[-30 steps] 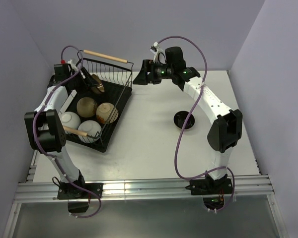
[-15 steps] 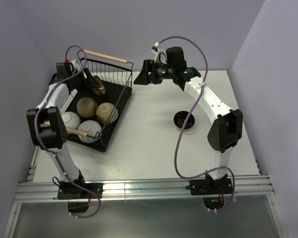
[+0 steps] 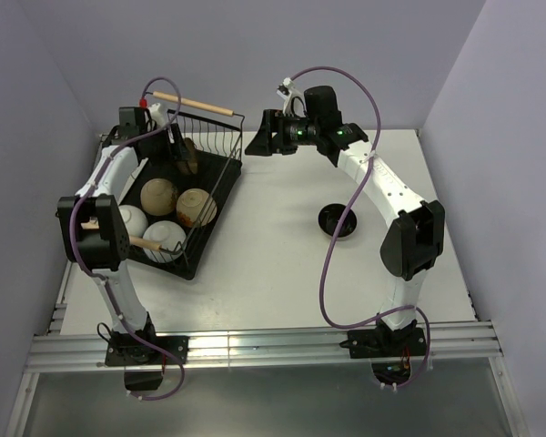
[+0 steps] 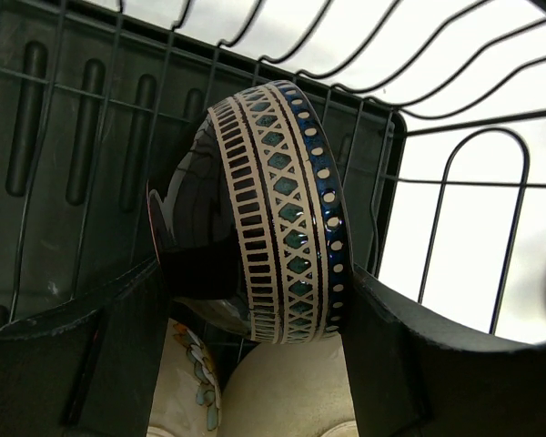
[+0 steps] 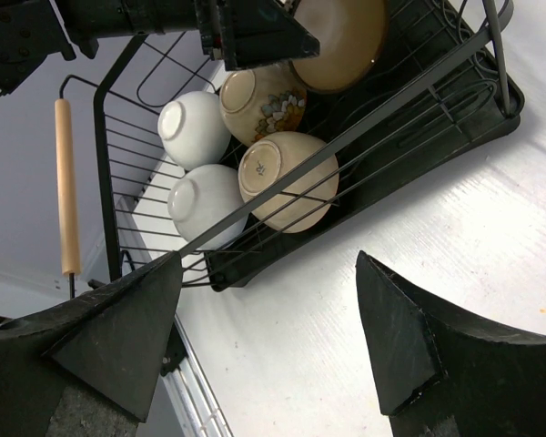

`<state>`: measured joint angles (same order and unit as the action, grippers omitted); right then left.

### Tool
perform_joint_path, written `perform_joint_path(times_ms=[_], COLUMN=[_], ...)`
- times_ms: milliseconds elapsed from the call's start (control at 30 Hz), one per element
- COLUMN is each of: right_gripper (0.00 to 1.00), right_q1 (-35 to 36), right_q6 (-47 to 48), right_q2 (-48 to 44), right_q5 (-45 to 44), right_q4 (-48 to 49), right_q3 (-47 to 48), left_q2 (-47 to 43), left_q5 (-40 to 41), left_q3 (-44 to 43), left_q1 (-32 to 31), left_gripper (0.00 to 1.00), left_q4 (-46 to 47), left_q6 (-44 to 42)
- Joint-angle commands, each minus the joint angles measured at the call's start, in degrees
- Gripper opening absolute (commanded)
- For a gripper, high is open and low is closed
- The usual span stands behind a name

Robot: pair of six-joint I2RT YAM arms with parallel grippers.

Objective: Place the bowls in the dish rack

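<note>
White table, top view: rack at left holds four upturned bowls; black bowl sits centre-right, outside.
Left wrist: left gripper clamps brown bowl on edge inside rack.
Right wrist: right gripper gapes wide, empty.

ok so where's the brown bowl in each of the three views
Top external: brown bowl upper left, in the far corner of the dish rack.
Left wrist: centre of frame, edge-on, patterned outside showing.
Right wrist: at the top edge, tan inside showing.
Shared landmark: the dish rack's black wires, seen in all three.
</note>
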<state>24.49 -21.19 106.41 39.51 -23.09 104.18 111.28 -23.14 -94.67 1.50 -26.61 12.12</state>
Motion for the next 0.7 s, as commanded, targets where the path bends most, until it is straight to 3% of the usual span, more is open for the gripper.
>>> perform_joint_path(times_ms=[0,300,667], right_gripper=[0.84,0.84,0.84], right_q1=[-0.4,-0.4,-0.4], right_q6=[0.3,0.7,1.3], right_q2=[-0.6,-0.6,-0.7], right_q5=[0.5,0.3,0.0], right_q4=[2.1,1.6,0.9], right_q3=[1.0,1.3,1.4], left_q2=[-0.4,2.0,1.7], left_q5=[2.8,11.5,21.1], left_q3=[-4.9,-8.4,-5.9], left_q1=[-2.8,-7.7,-12.2], left_gripper=[0.00,0.00,0.00], left_q4=[-0.5,-5.0,-4.9], left_q6=[-6.0,-15.1,-21.5])
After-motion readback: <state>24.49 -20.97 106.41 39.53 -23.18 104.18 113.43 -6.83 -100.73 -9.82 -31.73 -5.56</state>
